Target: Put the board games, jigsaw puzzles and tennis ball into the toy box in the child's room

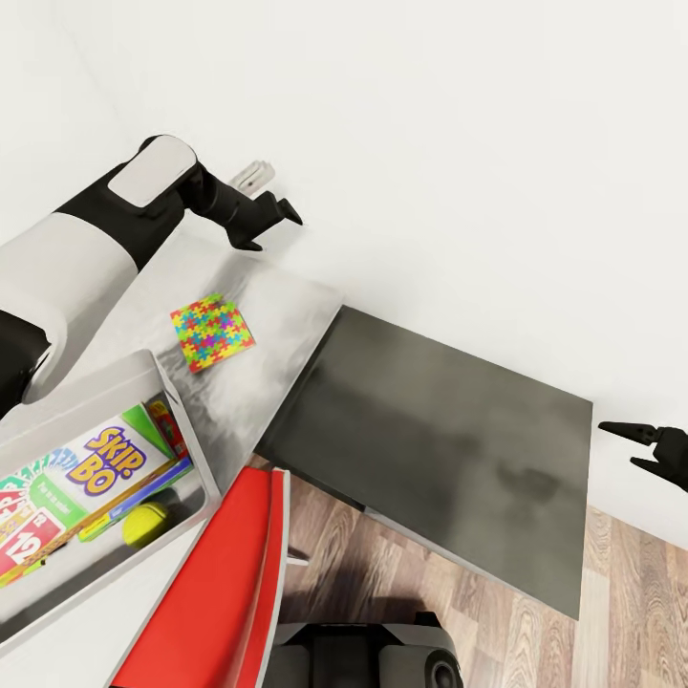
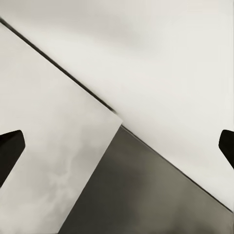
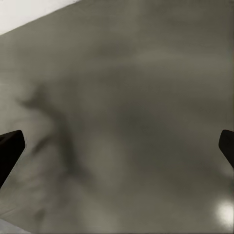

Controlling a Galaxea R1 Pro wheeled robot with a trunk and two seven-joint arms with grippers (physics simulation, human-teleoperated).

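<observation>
One colourful jigsaw puzzle (image 1: 212, 332) lies flat on the pale table (image 1: 282, 311), apart from the toy box (image 1: 91, 387) at the lower left. Inside the box I see the Skip-Bo board game (image 1: 105, 465), the blue edge of another flat box (image 1: 148, 489) beneath it, and the yellow tennis ball (image 1: 145, 523). My left gripper (image 1: 272, 229) is open and empty, raised past the puzzle near the wall; its wrist view looks down on the table's corner (image 2: 48, 146). My right gripper (image 1: 623, 444) hangs open and empty at the far right.
A lower dark grey desk (image 1: 449, 430) adjoins the table on the right, and also appears under the right gripper (image 3: 122, 122) and beside the table corner (image 2: 146, 200). A red chair (image 1: 225, 592) stands in front of the table. White wall (image 1: 430, 143) runs behind; wood floor (image 1: 497, 621) is below.
</observation>
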